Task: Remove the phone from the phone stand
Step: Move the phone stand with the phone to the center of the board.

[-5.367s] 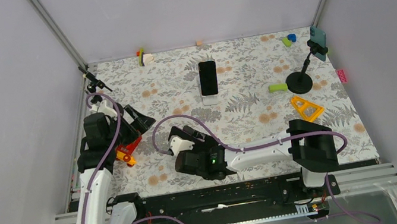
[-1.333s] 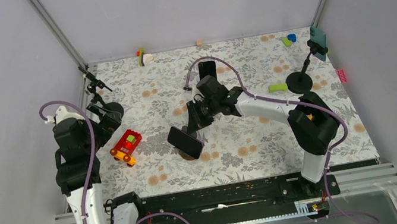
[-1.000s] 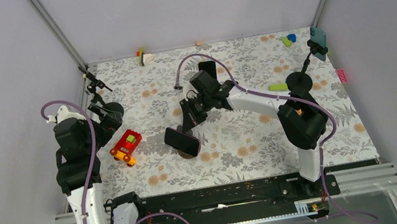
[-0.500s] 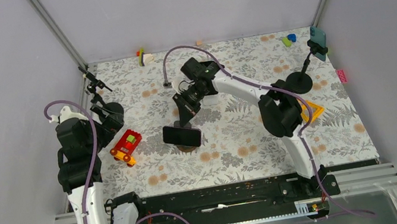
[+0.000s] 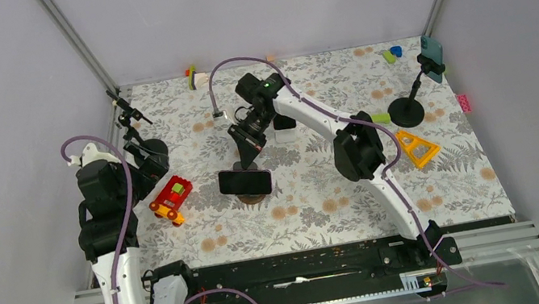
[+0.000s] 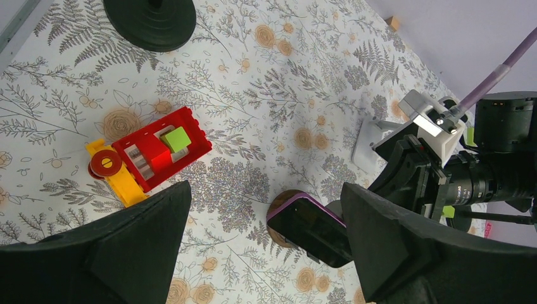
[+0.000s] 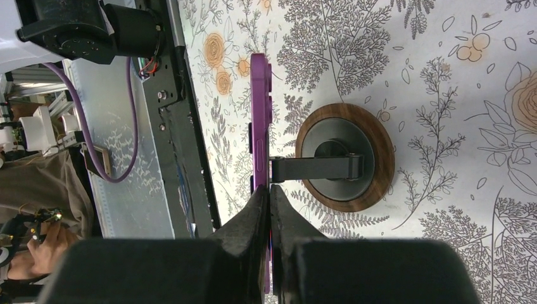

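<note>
Phone [image 5: 245,181] up on the stand [image 5: 253,199], off the table [image 5: 322,193]. Standing on its long edge, long side running left to right across the stand. Dark screen facing the arm bases, back facing the far wall. Purple case round it.

Just behind the stand, the right gripper [image 7: 270,189], pointing down. Squeezed all the way shut, fingers pressed flat together, nothing between them. Tips right at the back of the phone, next to where the stand's black arm meets it. Touching the phone or not: too close to tell.

Well to the left of the stand, the left gripper [image 6: 265,189], high over a red toy [image 6: 158,149]. Spread as wide as can be, holding nothing, touching nothing.

Top view: the whole screen, but most of the stand hidden behind the phone, only a slice of round brown base peeking out below.

Right wrist view: no screen, only the phone's thin purple edge. Also the full round wooden base with its black middle, and the short black arm reaching over to the phone's back.

Left wrist view: one purple-rimmed end of the phone, the brown base under it, and the right gripper's black body just to the right of the stand.
</note>
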